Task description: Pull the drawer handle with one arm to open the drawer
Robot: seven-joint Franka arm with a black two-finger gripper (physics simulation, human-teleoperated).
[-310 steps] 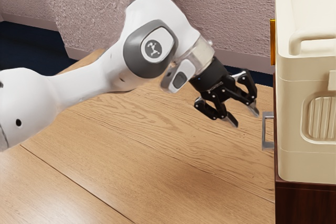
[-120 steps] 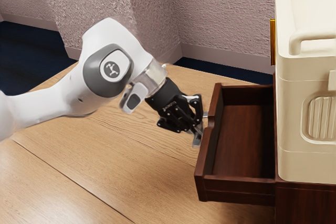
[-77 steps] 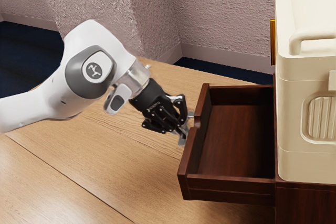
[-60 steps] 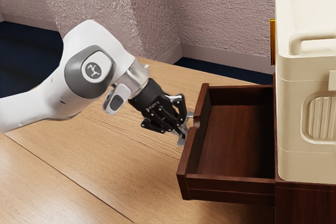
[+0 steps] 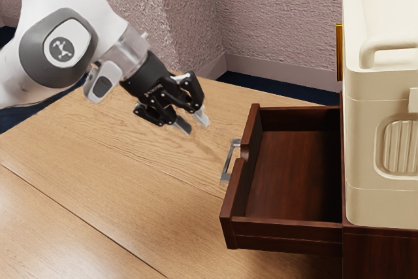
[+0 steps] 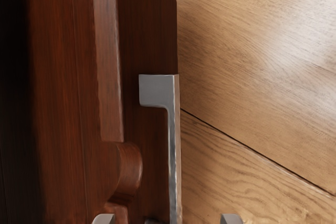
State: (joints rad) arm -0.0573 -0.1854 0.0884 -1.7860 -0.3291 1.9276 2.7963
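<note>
Compared with the earlier frame, the gripper (image 5: 194,123) sits higher and farther toward the exterior view's left, off the handle (image 5: 228,163), while the drawer (image 5: 287,235) stands just as far out of the cabinet (image 5: 379,253). Its fingers are spread and released, with nothing between them, and a plain gap parts their tips from the metal. The handle is on the drawer's front, above the table (image 5: 130,181), ahead of the fingers and lower, toward the exterior view's right

What matters now is how the bar lies to that spread. Its long axis runs along the drawer front, and in the wrist view it crosses the line from one fingertip to the other at roughly a right angle. So the two fingers are set to pass on either side of the bar, and the way clear of it is straight back along the reach, up and away from the front. The one arm is the only one to weigh, and it comes from the handle's side of the drawer

I judge the pull finished, or near enough, since the drawer's inside is well exposed. The coming move is probably more retreat on that line. A swing sideways or a dip forward could catch a fingertip on the bar and push the drawer inward
</note>
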